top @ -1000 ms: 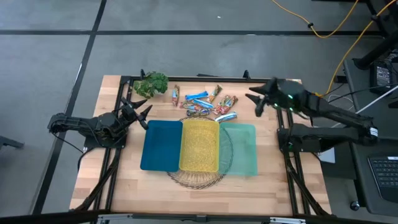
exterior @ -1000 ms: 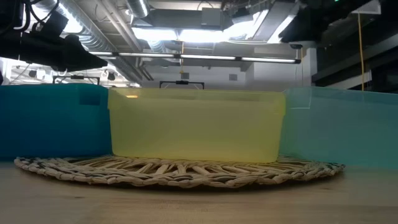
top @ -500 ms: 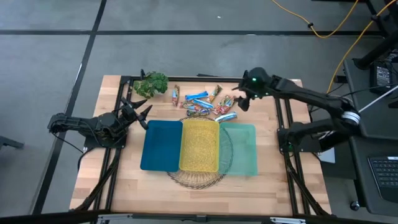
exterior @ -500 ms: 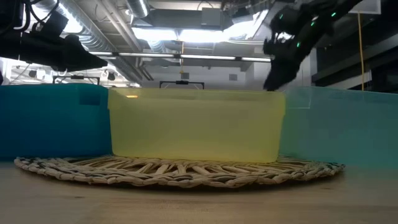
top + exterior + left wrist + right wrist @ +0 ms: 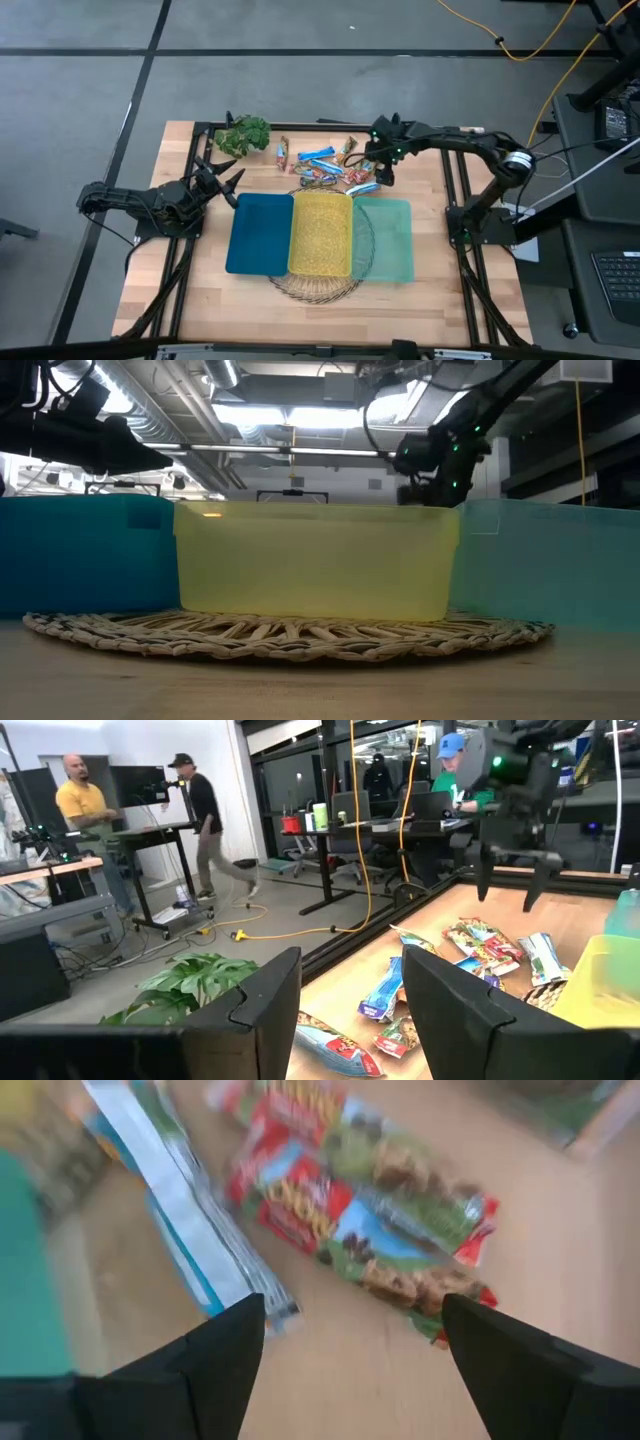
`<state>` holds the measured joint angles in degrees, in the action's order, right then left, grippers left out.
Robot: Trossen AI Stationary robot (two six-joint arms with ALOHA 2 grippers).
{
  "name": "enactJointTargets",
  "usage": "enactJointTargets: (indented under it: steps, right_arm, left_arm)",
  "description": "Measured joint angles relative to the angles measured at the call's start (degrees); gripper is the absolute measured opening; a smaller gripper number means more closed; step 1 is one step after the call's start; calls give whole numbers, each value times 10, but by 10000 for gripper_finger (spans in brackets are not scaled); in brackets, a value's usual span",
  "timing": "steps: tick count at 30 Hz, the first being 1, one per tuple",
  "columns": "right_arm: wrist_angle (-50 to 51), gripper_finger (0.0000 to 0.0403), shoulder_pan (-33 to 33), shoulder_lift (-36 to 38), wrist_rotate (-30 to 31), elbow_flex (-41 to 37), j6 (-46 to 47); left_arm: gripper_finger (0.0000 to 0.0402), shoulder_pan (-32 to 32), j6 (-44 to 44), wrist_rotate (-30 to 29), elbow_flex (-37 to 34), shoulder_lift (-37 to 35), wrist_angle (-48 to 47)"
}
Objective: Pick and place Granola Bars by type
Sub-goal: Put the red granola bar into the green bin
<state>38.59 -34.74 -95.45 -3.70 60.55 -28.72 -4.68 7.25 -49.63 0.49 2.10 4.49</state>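
Note:
Several granola bars [image 5: 325, 165] lie in a loose pile on the wood at the table's far middle. Some are blue-white [image 5: 180, 1210], some red-green [image 5: 360, 1210]. My right gripper [image 5: 383, 172] hangs open, pointing down, a little above the right end of the pile. Its fingers [image 5: 225, 1350] stand apart over a red-green bar and touch nothing. The left wrist view shows this gripper [image 5: 505, 890] clear of the bars. My left gripper [image 5: 225, 182] waits open and level at the table's left, beside the blue bin.
Three bins stand side by side on a wicker mat [image 5: 318, 285]: blue [image 5: 260, 233], yellow [image 5: 320, 233] and pale green [image 5: 385, 238]. A green leafy plant [image 5: 243, 135] sits at the far left. People move about in the room beyond the table.
My right gripper has moved from high above the table, just right of the bars, toward the left and down, to just above the right end of the bar pile. It has tipped from nearly level to pointing down. The bars have not moved.

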Motion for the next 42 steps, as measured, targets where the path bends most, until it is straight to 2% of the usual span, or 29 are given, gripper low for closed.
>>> enactJointTargets:
  steps: [9,20,25,29,42]
  right_arm:
    - [4,268,0,-63,11,24,-27]
    - [-5,264,0,-111,32,50,-53]
    - [-17,249,0,-120,32,51,-66]
    - [-19,219,0,-120,34,51,-65]
    - [-18,78,0,-119,43,50,-58]
  left_arm:
    - [169,0,0,0,0,0,0]
    - [169,0,0,0,0,0,0]
    - [169,0,0,0,0,0,0]
    - [169,0,0,0,0,0,0]
    - [169,0,0,0,0,0,0]
